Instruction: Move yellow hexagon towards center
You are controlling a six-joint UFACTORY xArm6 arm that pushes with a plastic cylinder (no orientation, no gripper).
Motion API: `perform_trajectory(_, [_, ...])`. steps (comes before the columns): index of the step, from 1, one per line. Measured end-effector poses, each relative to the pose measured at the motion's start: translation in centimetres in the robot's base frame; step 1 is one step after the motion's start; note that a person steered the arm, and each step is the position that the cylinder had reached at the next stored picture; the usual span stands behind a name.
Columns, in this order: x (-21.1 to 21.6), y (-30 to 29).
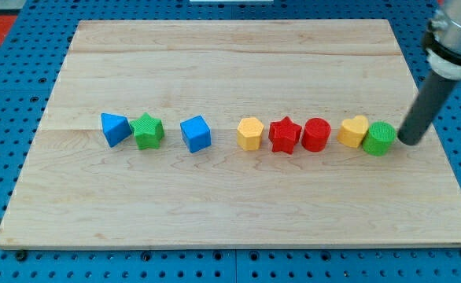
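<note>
The yellow hexagon (249, 133) stands on the wooden board (230, 71), slightly right of the board's middle, in a row of blocks. Just to its right is a red star (284, 134), then a red cylinder (315, 134), a yellow heart-like block (354, 130) and a green cylinder (380, 138). My tip (408, 141) is at the view's right, just right of the green cylinder, far from the yellow hexagon.
Left of the hexagon are a blue cube (196, 134), a green star (148, 131) and a blue triangular block (114, 128). The board lies on a blue pegboard (10, 102). The board's right edge is close to my tip.
</note>
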State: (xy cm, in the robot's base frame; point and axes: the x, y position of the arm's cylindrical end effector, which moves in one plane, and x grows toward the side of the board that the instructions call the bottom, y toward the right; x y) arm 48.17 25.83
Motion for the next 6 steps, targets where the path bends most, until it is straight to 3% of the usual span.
perform_trajectory(1, [2.7,0.1])
perform_trajectory(2, [2.9,-2.2])
perform_trajectory(5, [2.3,-12.1])
perform_trajectory(6, [1.7,-18.2])
